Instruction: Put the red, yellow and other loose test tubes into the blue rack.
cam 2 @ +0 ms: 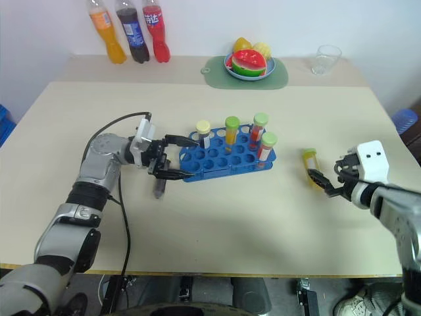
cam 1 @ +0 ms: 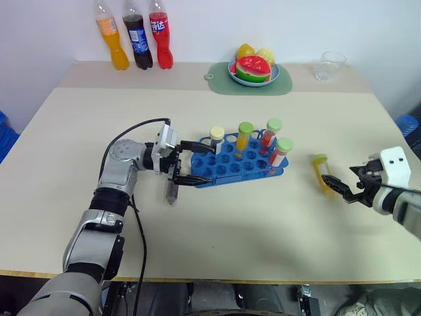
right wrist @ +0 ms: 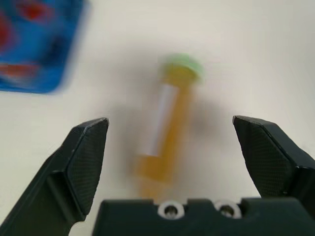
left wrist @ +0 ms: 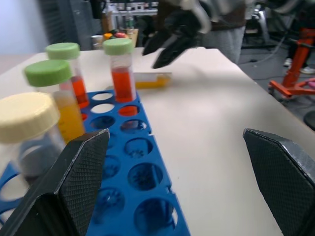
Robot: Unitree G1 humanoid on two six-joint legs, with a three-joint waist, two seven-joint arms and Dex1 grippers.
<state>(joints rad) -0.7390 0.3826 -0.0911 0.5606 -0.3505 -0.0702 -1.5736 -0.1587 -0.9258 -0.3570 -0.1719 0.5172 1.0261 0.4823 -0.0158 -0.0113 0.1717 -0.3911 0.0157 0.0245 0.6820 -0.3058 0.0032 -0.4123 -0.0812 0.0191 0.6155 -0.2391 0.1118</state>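
Observation:
The blue rack (cam 1: 227,170) stands mid-table with several capped tubes upright in it: a cream-capped one (cam 1: 216,137), a green-capped yellow one (cam 1: 245,135) and two green-capped red ones (cam 1: 272,133). A loose yellow test tube (cam 1: 321,172) with a green cap lies flat on the table to the rack's right. My right gripper (cam 1: 337,189) is open just to the right of this tube, above the table, without touching it. Open as well, my left gripper (cam 1: 209,164) points level at the rack's left end, one finger (left wrist: 81,167) over the holes. A small grey object (cam 1: 172,192) lies beneath it.
Three drink bottles (cam 1: 135,36) stand at the back left edge. A plate of fruit (cam 1: 254,71) on a green mat sits at the back middle, and a clear glass (cam 1: 329,65) at the back right. Bare table stretches along the front.

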